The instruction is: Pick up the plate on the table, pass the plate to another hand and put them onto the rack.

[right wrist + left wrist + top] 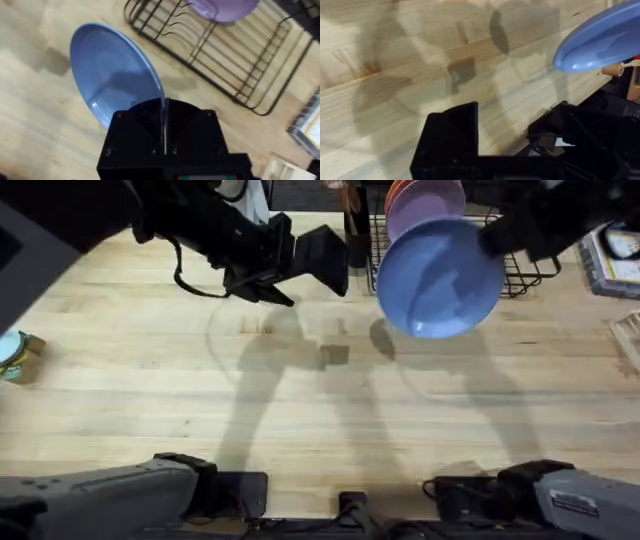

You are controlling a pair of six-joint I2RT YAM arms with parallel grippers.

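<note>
The right arm reaches from its base at the near right corner of the table (150,380) to the far right, where the right gripper (164,131) pinches the rim of the light blue plate (440,278). In the right wrist view its two black fingers are pressed together on the plate's edge, one on each face. The plate hangs clear of the wood, tilted with its hollow face toward the overhead camera, just in front of the rack (530,275) and overlapping its near edge from above.

The left arm stretches along the far edge from the left, its forearm slanting toward the middle. The left gripper (310,260) hangs above the wood beside the rack's left end, its fingers spread apart with nothing between them, close to the blue plate but apart from it.

The black wire rack sits at the far right edge of the table. A lilac plate (430,205) stands upright in its slots, and behind it an orange plate (398,192), though only a sliver of it shows, so its seating is hard to judge.
</note>
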